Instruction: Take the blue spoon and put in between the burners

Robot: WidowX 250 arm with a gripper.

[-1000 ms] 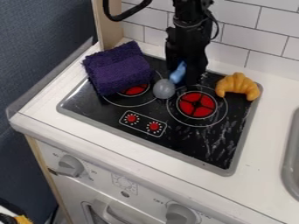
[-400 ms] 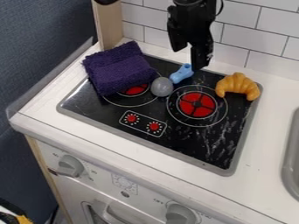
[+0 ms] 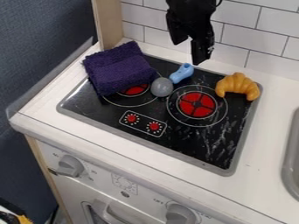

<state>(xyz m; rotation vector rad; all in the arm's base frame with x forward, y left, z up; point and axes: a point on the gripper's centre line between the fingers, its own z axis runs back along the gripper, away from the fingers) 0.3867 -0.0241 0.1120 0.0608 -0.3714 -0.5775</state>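
Gripper empty, fingers apart, up over the stove's back edge! Spoon lies between the burners, handle towards that edge, presumably placed there to finish the job; that gap should let the gripper leave cleanly.

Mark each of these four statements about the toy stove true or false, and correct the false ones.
1. The grey bowl of the blue spoon lies between the left burner and the right burner. True.
2. The purple towel covers part of the right burner. False: it covers part of the left burner.
3. The croissant rests at the right side of the stovetop. True.
4. The gripper is clamped on the spoon's handle. False: it hangs open, holding nothing.
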